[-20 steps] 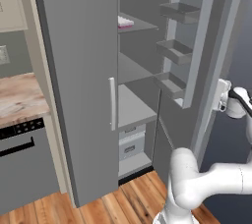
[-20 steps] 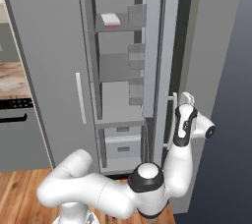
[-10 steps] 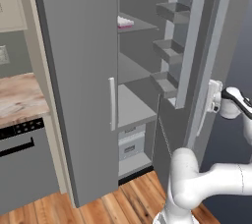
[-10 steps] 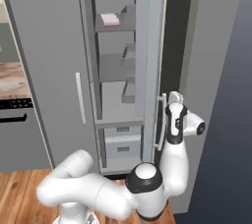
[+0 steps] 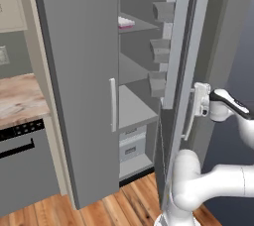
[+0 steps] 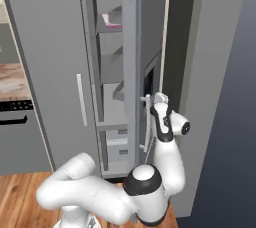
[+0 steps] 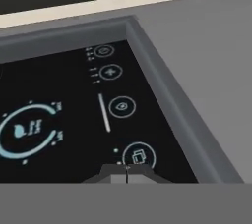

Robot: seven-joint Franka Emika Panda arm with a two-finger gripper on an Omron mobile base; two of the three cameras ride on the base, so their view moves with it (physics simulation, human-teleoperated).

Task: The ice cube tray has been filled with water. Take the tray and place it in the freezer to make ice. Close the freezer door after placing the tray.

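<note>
With its jaws pressed shut on nothing, the claw [image 7: 126, 173] bears flat against the dark recessed dispenser panel [image 7: 74, 115] on the outside of the tall narrow grey freezer door [image 5: 179, 46], which stands open. The door's long axis runs upright, its hinge edge on the far side from the opening. The pale pinkish-lavender ice cube tray [image 5: 125, 22] lies inside the tall grey freezer [image 5: 79, 71] on an upper shelf [image 5: 134, 26], so the closing push looks to be all that remains.

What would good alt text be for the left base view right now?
The white robot arm's shut gripper presses the outside of the still open grey freezer door. Through the opening, the pink ice cube tray lies on an upper shelf of the freezer.
</note>
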